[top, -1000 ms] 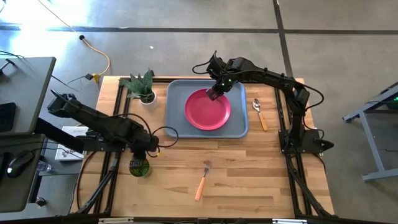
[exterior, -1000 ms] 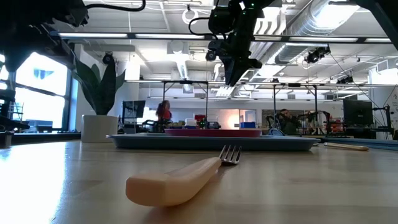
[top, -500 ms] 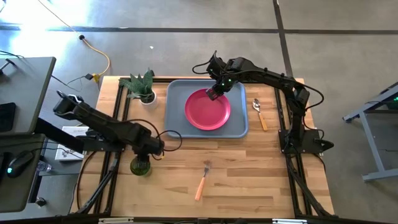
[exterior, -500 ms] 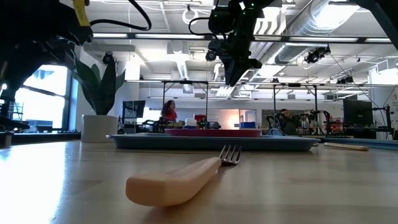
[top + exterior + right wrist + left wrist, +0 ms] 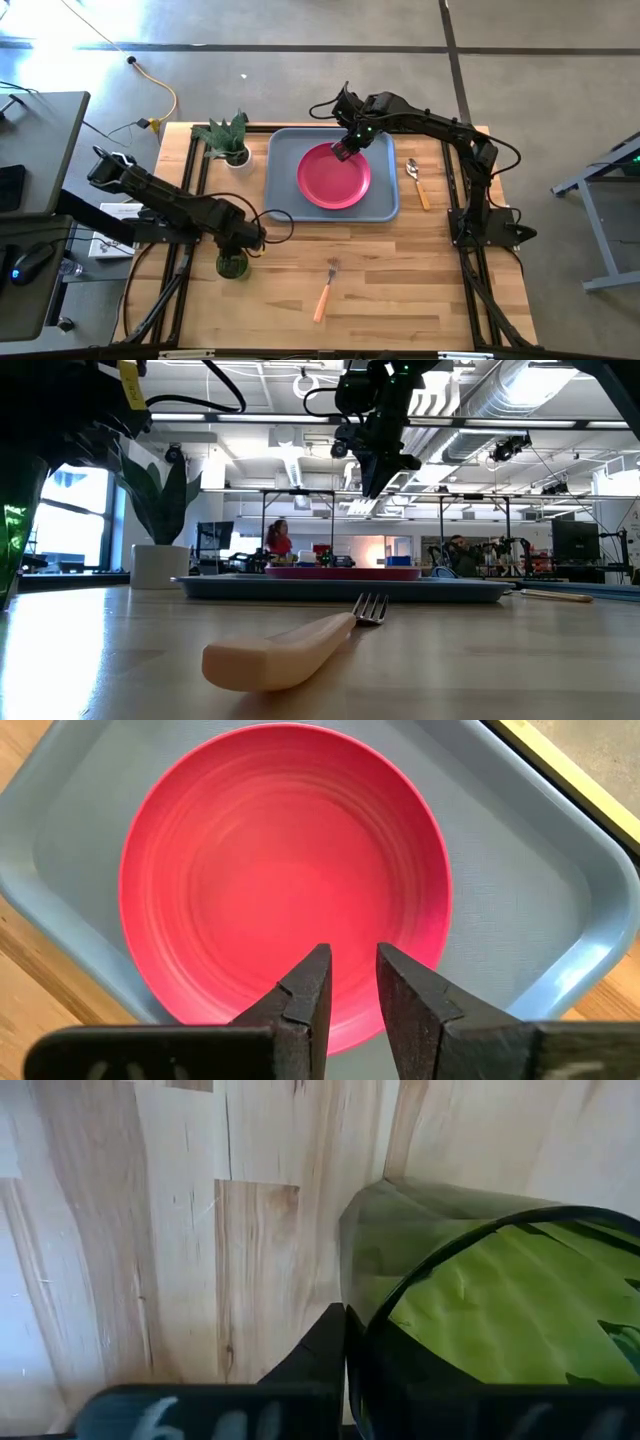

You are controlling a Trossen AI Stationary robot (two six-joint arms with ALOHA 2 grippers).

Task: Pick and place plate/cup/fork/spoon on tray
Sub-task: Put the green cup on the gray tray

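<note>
Left gripper [image 5: 237, 255]: pinching the cup [image 5: 231, 266], near-left of the table [image 5: 400, 280].
Fork [image 5: 324, 290]: near centre.
Plate [image 5: 333, 177]: on the tray [image 5: 282, 190].
Right gripper [image 5: 343, 152]: above plate, fingers slightly apart.
Spoon [image 5: 417, 183]: right of tray.

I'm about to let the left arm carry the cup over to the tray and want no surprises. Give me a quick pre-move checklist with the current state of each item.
1. Left end effector gripping the cup: ok, one finger sits inside the rim in the left wrist view.
2. Cup lifted off the table: cannot tell.
3. Free space on the tray: ok, bare tray shows beside the plate.
4. Right end effector out of the way: not ok, it hovers over the plate's edge, fingers slightly apart and empty.
5. Fork and spoon off the path: ok, both lie on the table away from the cup.
</note>
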